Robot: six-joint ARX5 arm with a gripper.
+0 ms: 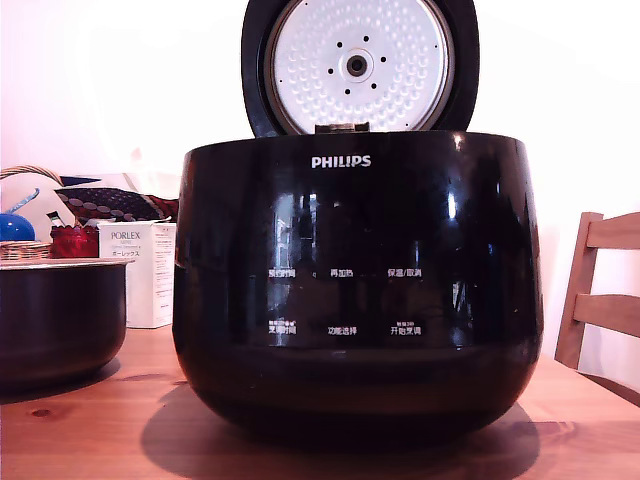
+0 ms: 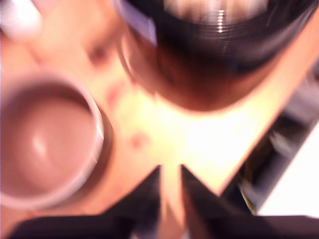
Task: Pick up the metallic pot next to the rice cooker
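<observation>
In the wrist view, which is blurred, we see the pincer (image 2: 171, 191) above the wooden surface (image 2: 199, 144), its two dark fingers (image 2: 144, 199) nearly together with only a narrow slit between them, gripping nothing. The pot (image 2: 45, 139) stands upright on the surface, to one side of the pincer and apart from it, its mouth open and its interior empty. The cooker (image 2: 219, 55) stands ahead of the pincer, beyond bare wood. In the exterior view, we see the pot (image 1: 60, 320) at the exterior view's left of the cooker (image 1: 355, 290), whose lid (image 1: 358, 65) is raised.
</observation>
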